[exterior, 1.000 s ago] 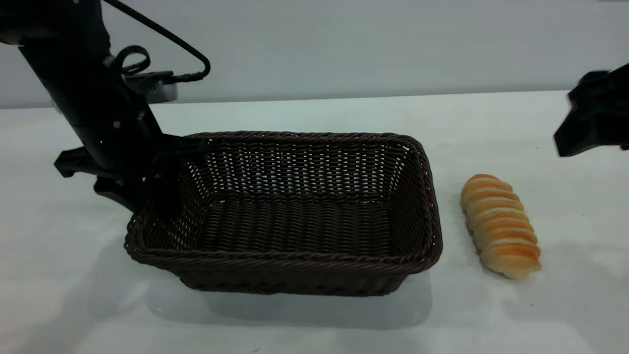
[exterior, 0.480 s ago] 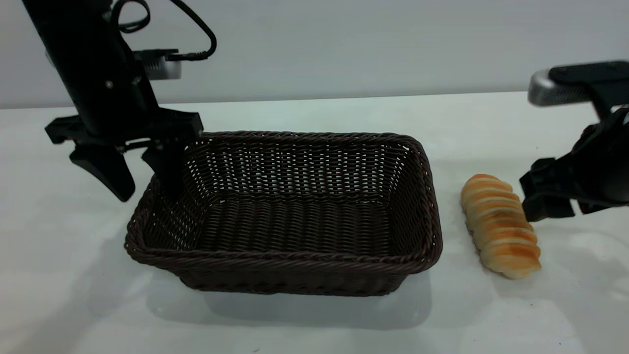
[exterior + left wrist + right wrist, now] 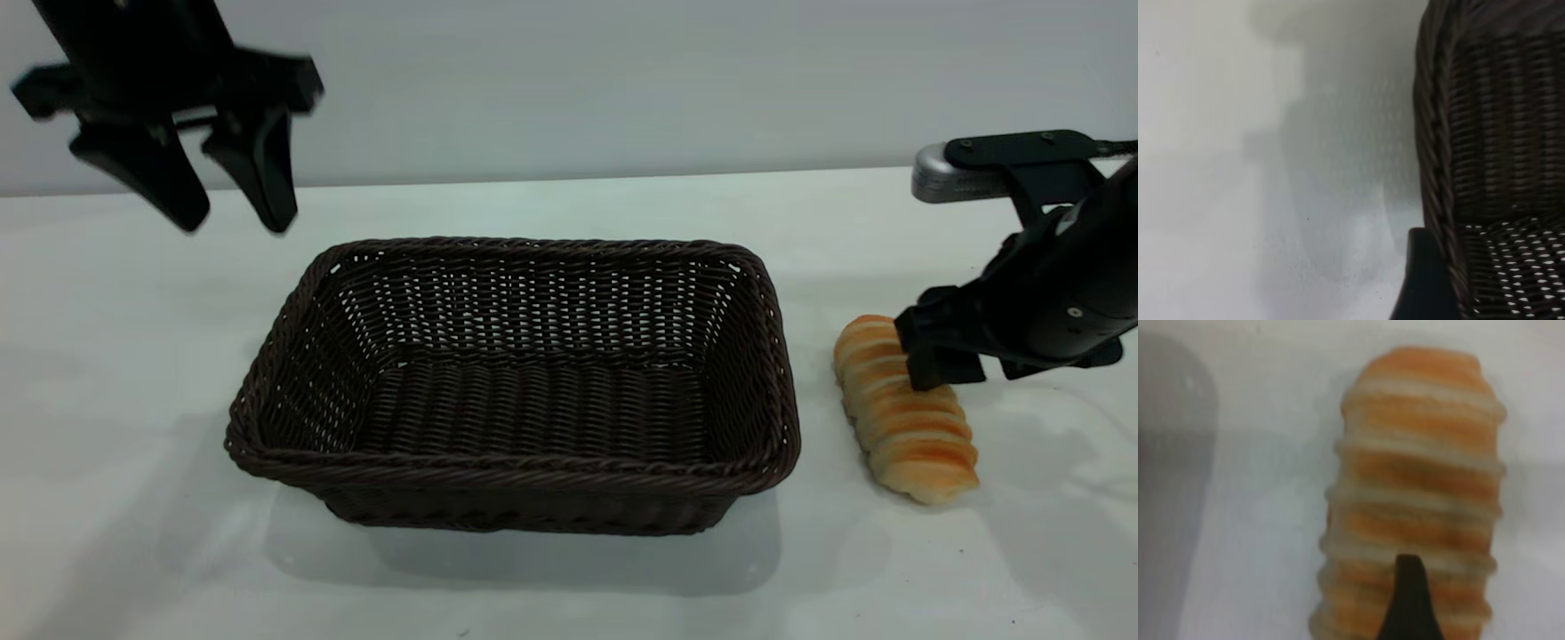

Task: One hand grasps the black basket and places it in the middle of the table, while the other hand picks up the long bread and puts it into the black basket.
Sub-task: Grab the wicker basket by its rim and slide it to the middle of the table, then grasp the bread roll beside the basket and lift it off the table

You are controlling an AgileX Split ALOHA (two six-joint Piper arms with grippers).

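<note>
The left claw (image 3: 231,191), earlier clamped on the black basket's (image 3: 516,382) left rim, has been opened and raised clear above it, while the right claw (image 3: 929,356) has been brought down onto the long bread (image 3: 907,418).

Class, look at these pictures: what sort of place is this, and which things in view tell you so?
Probably a robot test bench, not a kitchen: a bare white tabletop against a blank wall, two black robot grippers, left raised and right at a ridged golden-orange long bread, beside an empty dark woven wicker basket.
</note>
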